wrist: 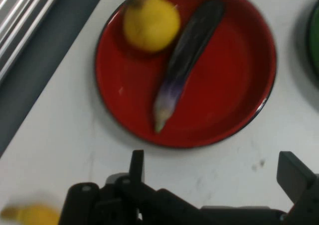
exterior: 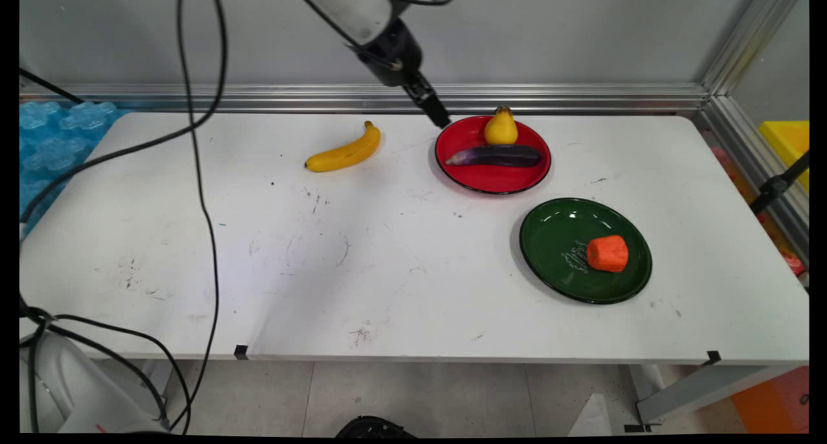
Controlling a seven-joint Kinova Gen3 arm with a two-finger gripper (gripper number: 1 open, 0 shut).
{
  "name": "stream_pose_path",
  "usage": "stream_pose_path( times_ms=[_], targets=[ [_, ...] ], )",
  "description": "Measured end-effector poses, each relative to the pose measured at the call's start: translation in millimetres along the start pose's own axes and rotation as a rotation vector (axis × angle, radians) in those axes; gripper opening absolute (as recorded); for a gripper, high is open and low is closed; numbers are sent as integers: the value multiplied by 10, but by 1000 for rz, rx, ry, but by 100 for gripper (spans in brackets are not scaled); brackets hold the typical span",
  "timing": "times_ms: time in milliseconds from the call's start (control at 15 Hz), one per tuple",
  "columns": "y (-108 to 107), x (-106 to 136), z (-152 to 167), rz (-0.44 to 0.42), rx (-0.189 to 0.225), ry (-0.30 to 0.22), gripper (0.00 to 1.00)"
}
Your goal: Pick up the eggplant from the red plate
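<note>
Black two-finger gripper [wrist: 214,172] hangs above the white table [exterior: 387,269], just off the left rim of the round red plate [exterior: 494,180]. Fingers spread wide apart, nothing between them; hand is released. In the hand view the two fingertips [wrist: 137,163] stand either side of bare tabletop, short of the plate's edge.

On the red plate: a yellow pear [exterior: 501,127] standing upright at the far side, and a long dark purple eggplant [exterior: 496,156] lying across the middle, its pale tip pointing left toward the gripper. Pear and eggplant appear to touch or nearly so.

Curved yellow banana [exterior: 345,151] lies on the table to the left of the gripper, well apart from the plate.

Round dark green plate [exterior: 555,237] sits nearer the camera and to the right, carrying an orange carrot chunk [exterior: 608,253] on its right half.
</note>
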Motion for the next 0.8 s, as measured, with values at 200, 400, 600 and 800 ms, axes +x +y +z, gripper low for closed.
stream_pose_path(
  times_ms=[200, 400, 600, 800],
  targets=[
    [107, 240, 244, 61, -15, 17, 100],
    [139, 425, 480, 98, -11, 23, 100],
    [109, 581, 784, 138, -4, 16, 100],
    [41, 671, 1114, 178, -5, -3, 100]
  ],
)
